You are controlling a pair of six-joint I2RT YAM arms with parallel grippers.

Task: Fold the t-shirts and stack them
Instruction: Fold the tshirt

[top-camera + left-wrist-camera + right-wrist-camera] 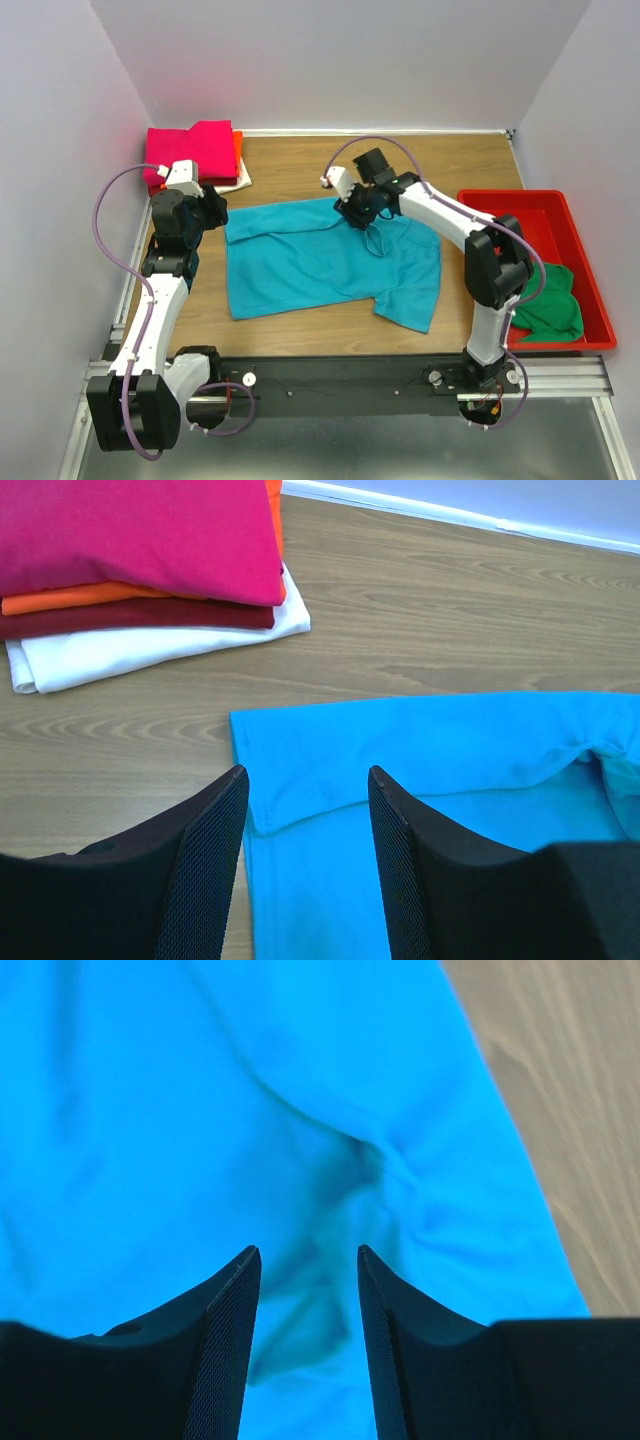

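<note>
Top external view: the teal t-shirt [330,260] lies spread on the surface [450,160], directly beneath the right gripper [308,1252], whose jaws are parted, grasping nothing. The left gripper [308,775] is likewise released, with the shirt's corner just under it and the folded stack [140,560] ahead to its left.

Wood-grain tabletop [300,170]. Teal t-shirt [320,265] lies spread out mid-tabletop, lightly wrinkled, with the far edge folded over. Folded stack [195,155] sits in the far-left corner: cream at the bottom on the wood, then dark red, orange, and magenta on top. Stack and teal t-shirt are apart, bare wood between them. Red tray [510,197] sits along the right edge, near the teal t-shirt.
</note>
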